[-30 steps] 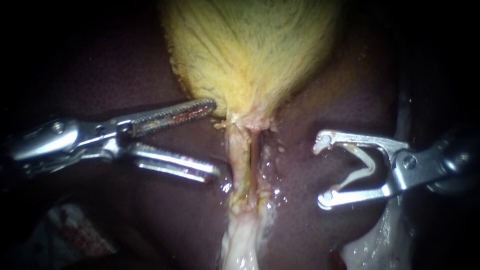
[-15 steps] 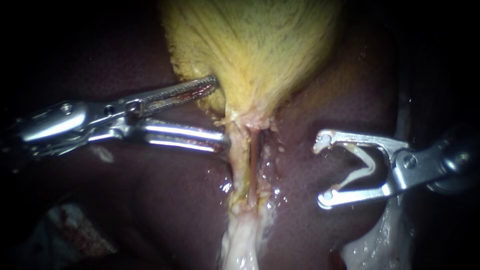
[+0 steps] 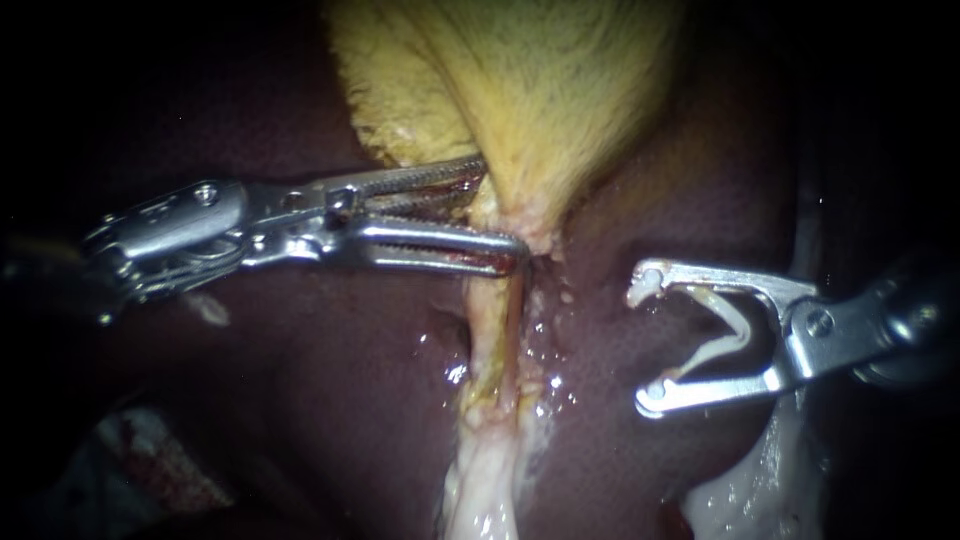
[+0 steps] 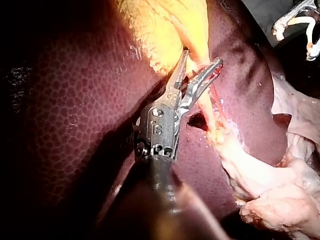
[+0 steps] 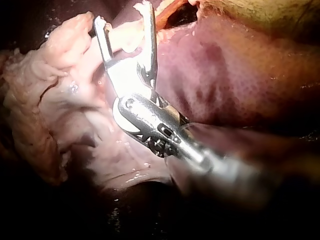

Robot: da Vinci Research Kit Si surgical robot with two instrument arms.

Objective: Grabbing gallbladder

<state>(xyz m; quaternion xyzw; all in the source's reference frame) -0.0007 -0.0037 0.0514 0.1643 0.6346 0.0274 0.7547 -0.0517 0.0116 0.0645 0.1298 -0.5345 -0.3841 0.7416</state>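
Note:
The yellow gallbladder [image 3: 520, 90] lies on the dark liver [image 3: 300, 400] and narrows to a pale neck [image 3: 495, 215]. My left instrument [image 3: 500, 205] comes in from the left, and its toothed jaws press that neck from two sides. The left wrist view shows the same grip: my left instrument [image 4: 202, 57] straddles the yellow strand. A pale tube [image 3: 490, 340] runs down from the neck. My right instrument [image 3: 642, 343] hangs over the liver to the right, apart from the tube, its wide jaws holding a white clip [image 3: 735, 325]. It also shows in its own wrist view [image 5: 122, 14].
Whitish fatty tissue [image 3: 480, 490] lies at the lower end of the tube, with more [image 3: 760, 490] under my right instrument. Wet patches glint on the liver beside the tube. Pale lumpy tissue [image 5: 45, 100] sits beside the right jaws.
My left instrument has moved up and to the right to the gallbladder's neck. Its jaws, wide apart before, have narrowed around it. My right instrument has stayed still.

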